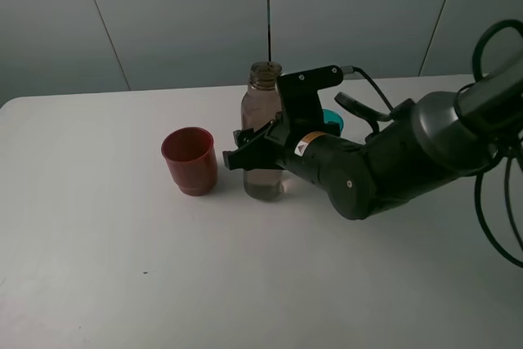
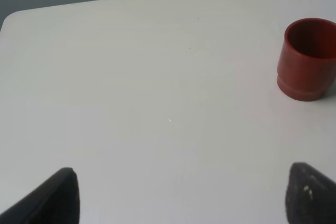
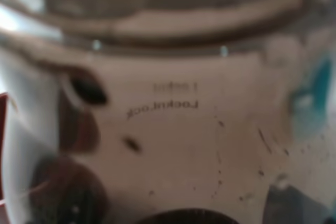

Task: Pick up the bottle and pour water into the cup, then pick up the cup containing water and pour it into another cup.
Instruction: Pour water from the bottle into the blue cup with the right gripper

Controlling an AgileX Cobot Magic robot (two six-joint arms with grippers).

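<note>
Right hand (image 1: pixel 253 151) at bottle (image 1: pixel 263 100) on white table (image 1: pixel 98 267), grey wall (image 1: pixel 180 14) behind

A white worktop (image 1: pixel 98 284) with a rounded far-left corner spreads across the high view, bearing one tiny dark speck (image 1: pixel 145 272) toward its near left, while behind it stand grey wall panels (image 1: pixel 180 14), split by thin seams.

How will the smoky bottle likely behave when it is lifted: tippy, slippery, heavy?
Probably tippy: the bottle is tall and slim on a narrow base. Likely somewhat slippery: its plastic wall looks smooth and glossy in the right wrist view. Weight is unclear, since its fill level is hard to read; the capless neck could spill if tilted.
</note>
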